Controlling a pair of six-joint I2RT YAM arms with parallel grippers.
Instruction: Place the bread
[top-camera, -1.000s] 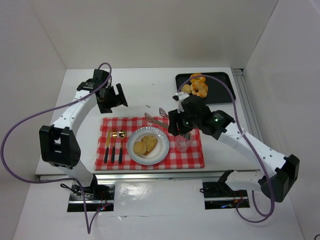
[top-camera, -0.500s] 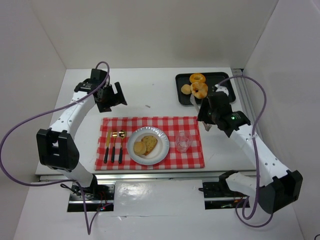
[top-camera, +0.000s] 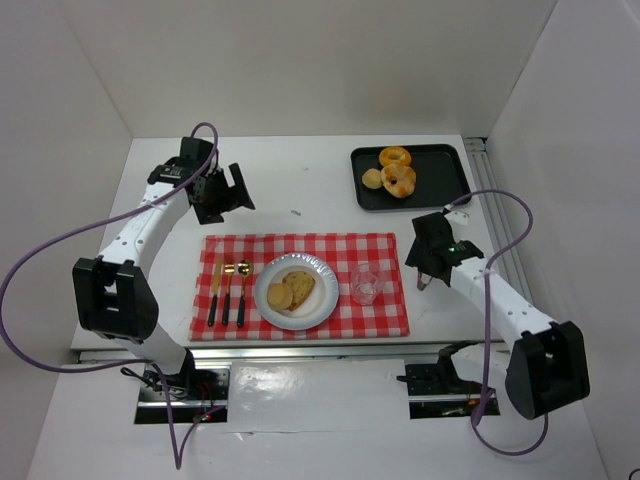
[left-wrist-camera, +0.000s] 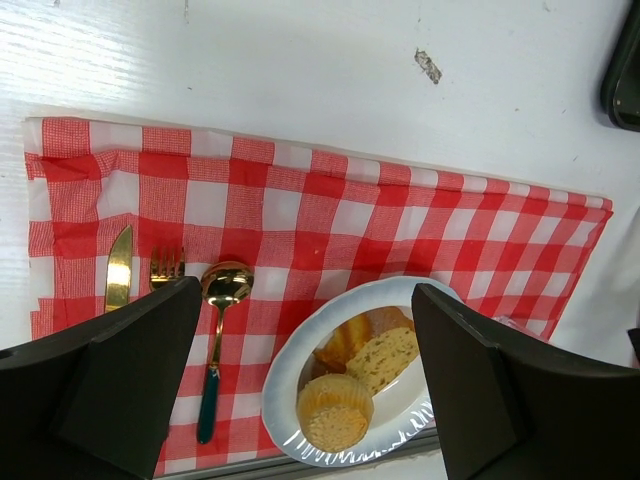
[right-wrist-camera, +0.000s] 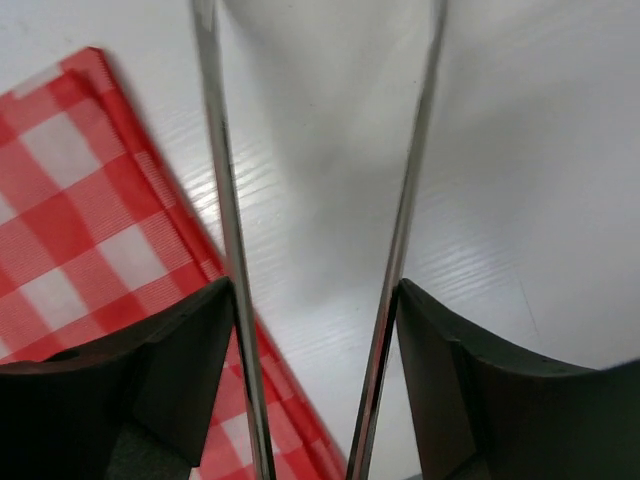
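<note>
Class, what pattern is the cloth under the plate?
Red-and-white checks on the cloth, clearest in left wrist view.

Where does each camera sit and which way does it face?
Top external: above and behind, looking down on the table; left arm and right arm show.
Left wrist: on the left arm, looking down at the placemat and plate of bread; open left pincer shows.
Right wrist: looking down at the placemat's edge; right pincer holds tongs.
Shared: the placemat.
</note>
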